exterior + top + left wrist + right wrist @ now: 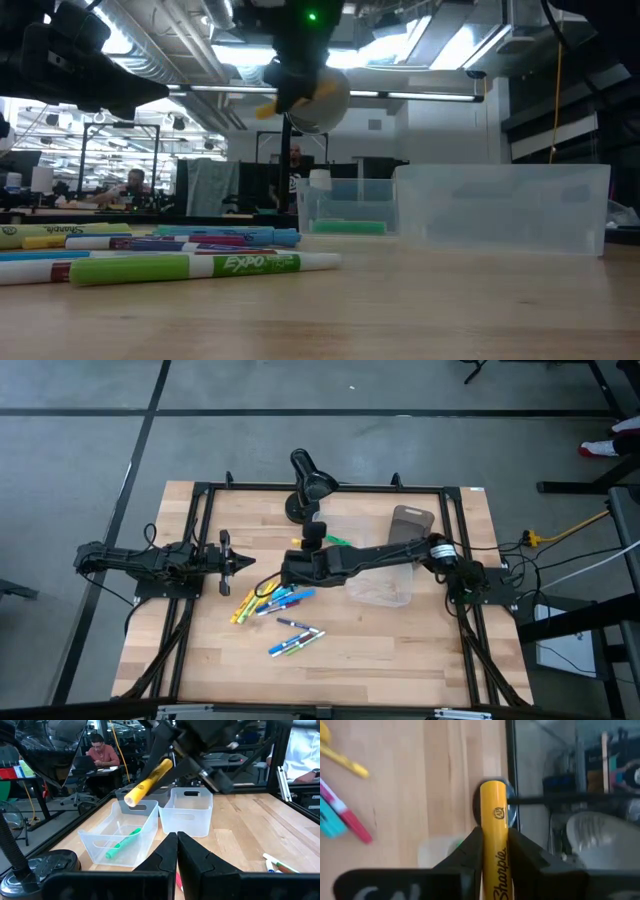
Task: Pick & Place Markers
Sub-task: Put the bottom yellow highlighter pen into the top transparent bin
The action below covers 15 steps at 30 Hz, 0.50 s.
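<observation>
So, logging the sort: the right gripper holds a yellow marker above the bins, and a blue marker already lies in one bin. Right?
Not quite. The marker in the bin is green, not blue; the left wrist view shows it. The rest holds: the right gripper holds a yellow marker above the bins.
</observation>
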Available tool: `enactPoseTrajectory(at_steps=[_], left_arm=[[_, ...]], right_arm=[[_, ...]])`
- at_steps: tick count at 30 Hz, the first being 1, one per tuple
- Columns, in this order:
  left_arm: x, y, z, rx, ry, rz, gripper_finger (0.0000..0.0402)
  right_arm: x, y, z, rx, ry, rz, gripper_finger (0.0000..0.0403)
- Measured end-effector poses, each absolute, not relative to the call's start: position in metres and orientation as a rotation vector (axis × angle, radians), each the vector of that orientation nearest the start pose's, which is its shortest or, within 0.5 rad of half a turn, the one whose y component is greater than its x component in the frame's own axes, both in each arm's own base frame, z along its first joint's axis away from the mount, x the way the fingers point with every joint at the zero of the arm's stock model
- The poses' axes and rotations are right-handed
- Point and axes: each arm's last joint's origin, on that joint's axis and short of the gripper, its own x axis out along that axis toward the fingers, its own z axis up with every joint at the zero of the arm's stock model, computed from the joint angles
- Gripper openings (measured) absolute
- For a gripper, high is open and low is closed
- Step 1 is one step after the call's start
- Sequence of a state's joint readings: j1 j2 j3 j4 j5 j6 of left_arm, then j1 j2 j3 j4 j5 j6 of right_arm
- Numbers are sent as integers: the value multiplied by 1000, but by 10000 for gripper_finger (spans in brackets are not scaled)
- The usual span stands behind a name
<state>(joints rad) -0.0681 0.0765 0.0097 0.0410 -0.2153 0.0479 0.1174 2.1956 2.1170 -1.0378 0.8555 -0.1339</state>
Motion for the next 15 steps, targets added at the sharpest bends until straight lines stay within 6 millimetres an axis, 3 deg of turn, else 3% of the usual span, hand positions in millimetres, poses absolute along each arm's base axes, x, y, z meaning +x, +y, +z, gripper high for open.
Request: enactPoseTrajectory(at_steps=[15], left_arm=[[101, -1, 165, 51, 29, 147, 8]], right_arm=[[430, 16, 273, -573, 1251, -786, 70]])
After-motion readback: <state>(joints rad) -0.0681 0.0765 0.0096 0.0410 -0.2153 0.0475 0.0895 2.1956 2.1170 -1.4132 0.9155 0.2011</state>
